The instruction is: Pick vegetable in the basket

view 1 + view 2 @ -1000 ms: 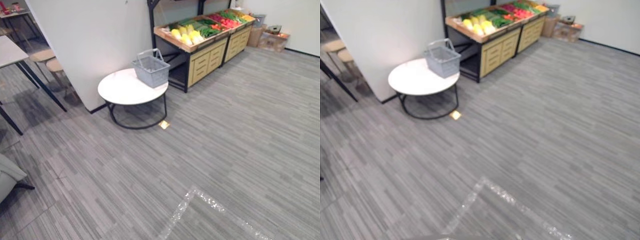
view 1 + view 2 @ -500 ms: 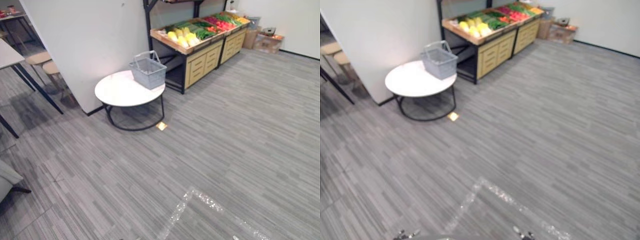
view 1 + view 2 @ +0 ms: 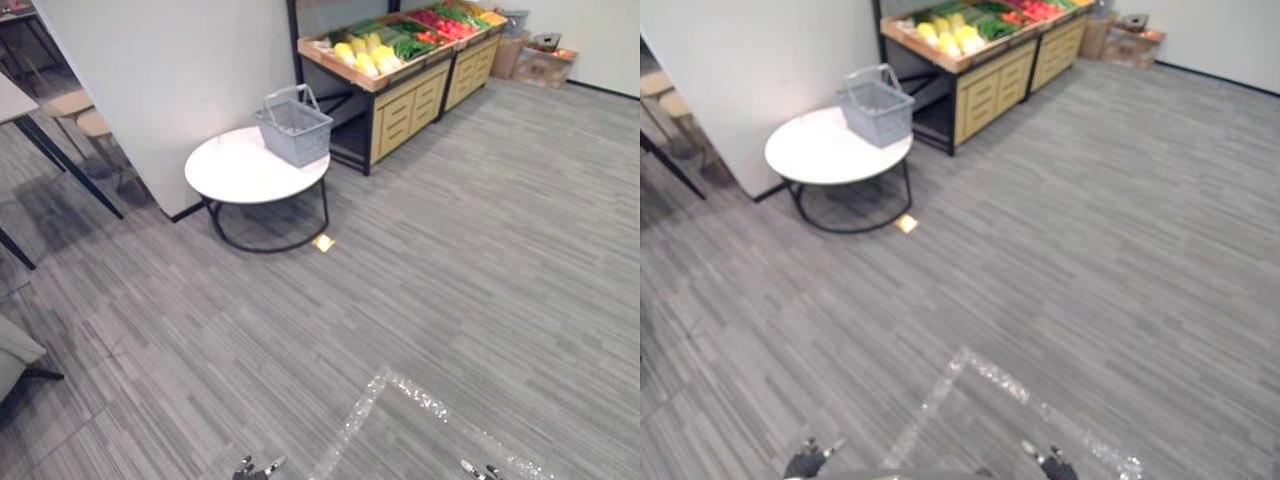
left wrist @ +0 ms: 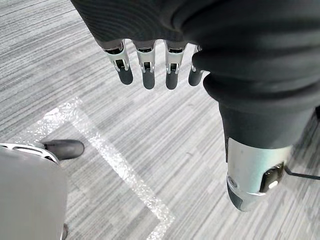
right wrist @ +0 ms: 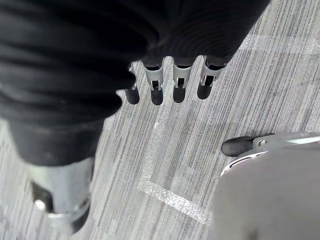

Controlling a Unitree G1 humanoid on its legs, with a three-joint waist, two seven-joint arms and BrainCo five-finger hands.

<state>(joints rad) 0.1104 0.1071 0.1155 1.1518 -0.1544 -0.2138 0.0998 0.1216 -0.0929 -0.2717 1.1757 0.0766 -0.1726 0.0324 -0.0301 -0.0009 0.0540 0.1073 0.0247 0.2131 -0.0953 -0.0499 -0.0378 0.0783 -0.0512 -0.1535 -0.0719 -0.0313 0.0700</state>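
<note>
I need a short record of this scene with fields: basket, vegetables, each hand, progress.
basket: grey, on the round white table, looks empty
vegetables: yellow, green and red, on the wooden stand beside the table
left hand: open, holds nothing, over the floor
right hand: open, holds nothing, over the floor
progress: no vegetable picked yet

Head stereo high, wrists low.
Both eye views look down across the floor [image 3: 480, 230] to the distant counter [image 3: 235, 170]; wrist views look past the left robot hand [image 4: 145, 62] and right robot hand [image 5: 156, 82] at near floor, seemingly sharing the tape line [image 4: 117, 160].
</note>
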